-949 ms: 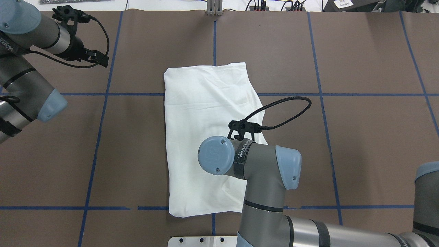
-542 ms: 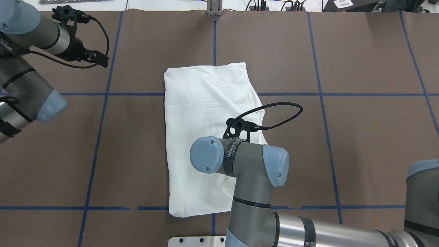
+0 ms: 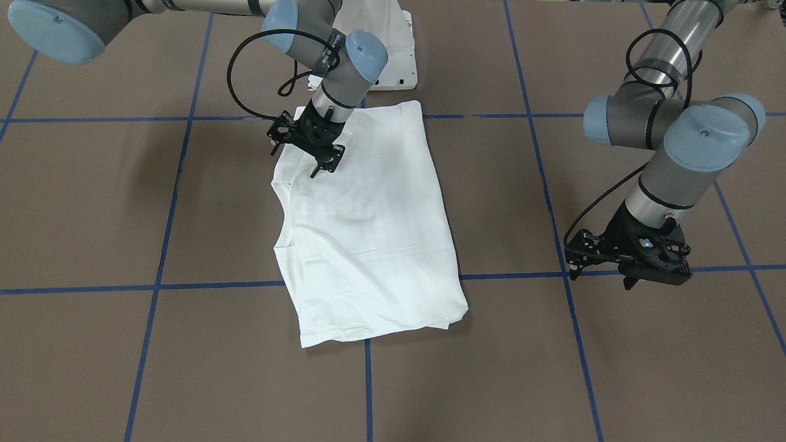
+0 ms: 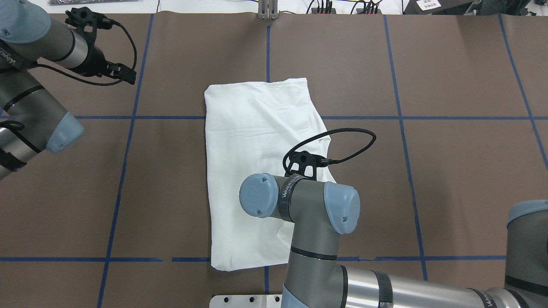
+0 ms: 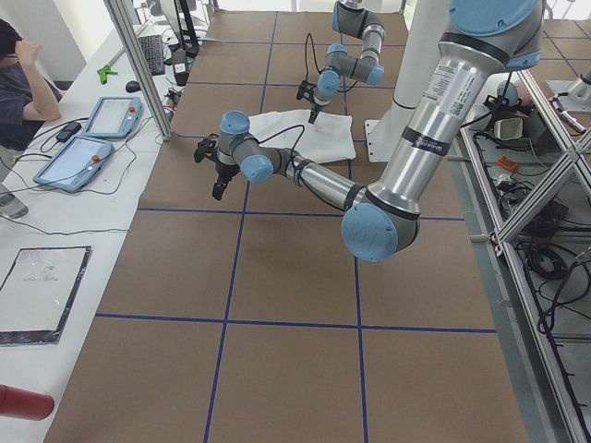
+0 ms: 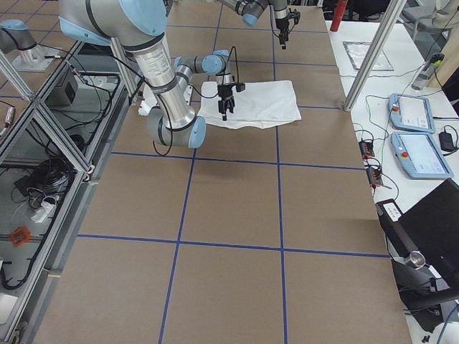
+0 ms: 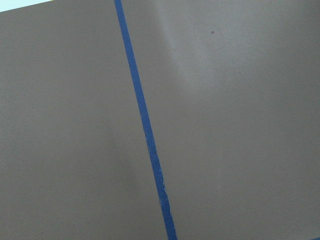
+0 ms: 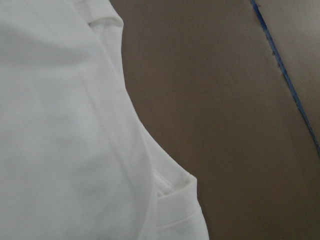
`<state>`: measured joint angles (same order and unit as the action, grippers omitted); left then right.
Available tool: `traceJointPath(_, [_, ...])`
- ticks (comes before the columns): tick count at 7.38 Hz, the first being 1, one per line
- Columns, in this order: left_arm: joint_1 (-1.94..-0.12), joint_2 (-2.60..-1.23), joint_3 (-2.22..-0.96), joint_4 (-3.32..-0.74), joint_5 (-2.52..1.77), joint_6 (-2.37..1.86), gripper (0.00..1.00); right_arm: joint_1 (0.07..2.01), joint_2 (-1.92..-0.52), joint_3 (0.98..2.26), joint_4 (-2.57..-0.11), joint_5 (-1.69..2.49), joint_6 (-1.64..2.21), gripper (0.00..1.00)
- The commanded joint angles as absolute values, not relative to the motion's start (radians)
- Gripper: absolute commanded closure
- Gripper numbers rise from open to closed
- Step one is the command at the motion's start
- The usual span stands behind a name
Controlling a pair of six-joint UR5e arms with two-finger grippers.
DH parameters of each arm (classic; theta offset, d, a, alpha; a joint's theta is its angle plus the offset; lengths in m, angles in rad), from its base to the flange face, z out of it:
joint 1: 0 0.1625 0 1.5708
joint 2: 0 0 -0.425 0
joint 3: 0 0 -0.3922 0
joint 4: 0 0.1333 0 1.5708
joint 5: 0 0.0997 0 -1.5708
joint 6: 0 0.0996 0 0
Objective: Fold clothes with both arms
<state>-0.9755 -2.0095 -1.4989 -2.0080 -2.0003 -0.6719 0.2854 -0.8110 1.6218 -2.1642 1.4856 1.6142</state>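
The right gripper [image 3: 316,167] had edged inward over the side edge of the T-shirt [image 3: 374,227], likely lining up a pinch; its jaws were spread wide.

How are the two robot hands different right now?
The right gripper is over the edge of the white shirt; the left gripper hangs over bare brown table, apart from the shirt. The right gripper's camera sees white cloth; the left gripper's sees only table and blue tape. Both are black and point downward.
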Motion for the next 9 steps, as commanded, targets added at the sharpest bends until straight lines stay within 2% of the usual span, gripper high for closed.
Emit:
traceJointPath(1, [-0.974,-2.010,-1.499,-2.008,-1.999,-0.672,0.00,0.256,-0.854,1.698,-2.262,1.486,1.508,0.00])
traceJointPath(3, [-0.965,-2.010,-1.499,-2.008,-1.999,-0.673,0.00,0.253,-0.978,1.895,-2.359,1.485,1.332,0.00])
traceJointPath(4, [-0.963,-2.010,-1.500,-2.008,-1.999,-0.675,0.00,0.242,-1.027,1.913,-2.359,1.474,1.324,0.00])
traceJointPath(6, [-0.963,-2.010,-1.500,-2.008,-2.000,-0.675,0.00,0.245,-1.035,1.928,-2.352,1.459,1.270,0.00])
traceJointPath(9, [-0.937,-2.005,-1.563,-2.002,-2.035,-0.768,0.00,0.317,-1.035,2.054,-2.248,1.483,1.200,0.00])
